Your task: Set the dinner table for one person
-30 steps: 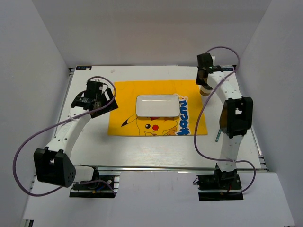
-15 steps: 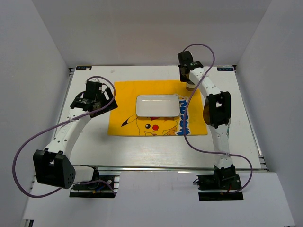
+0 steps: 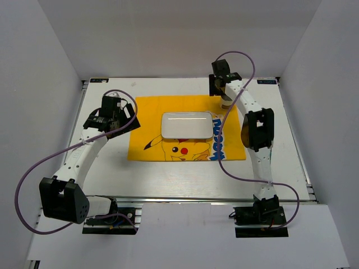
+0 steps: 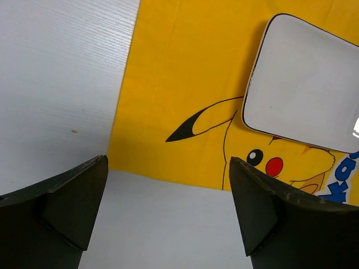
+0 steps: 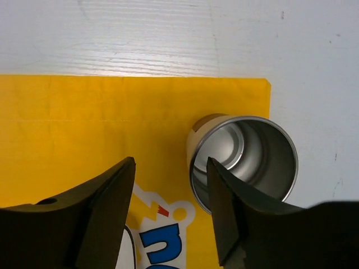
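Note:
A white rectangular plate [image 3: 187, 124] [image 4: 305, 84] lies in the middle of the yellow Pikachu placemat [image 3: 151, 112] [image 4: 179, 84] [image 5: 84, 123] on the dinner table [image 3: 185, 174] [image 4: 56, 84] [image 5: 168, 33]. A steel cup [image 3: 226, 102] [image 5: 247, 151] with a tan outside stands upright on the placemat's far right corner. My right gripper [image 3: 220, 88] [image 5: 170, 162] hovers over it, open, its jaws astride the cup's left wall without clamping it. At the placemat's left edge my left gripper [image 3: 123, 124] [image 4: 168, 162] is wide open and holds nothing.
White walls enclose the table on the left, back and right. A metal rail [image 3: 185, 199] runs along the front edge, by the arm bases. Purple cables loop beside both arms.
My right arm swung left and carried the cup from the bare table onto the placemat's far right corner. Its jaws then opened off the cup's rim. The left arm stayed still.

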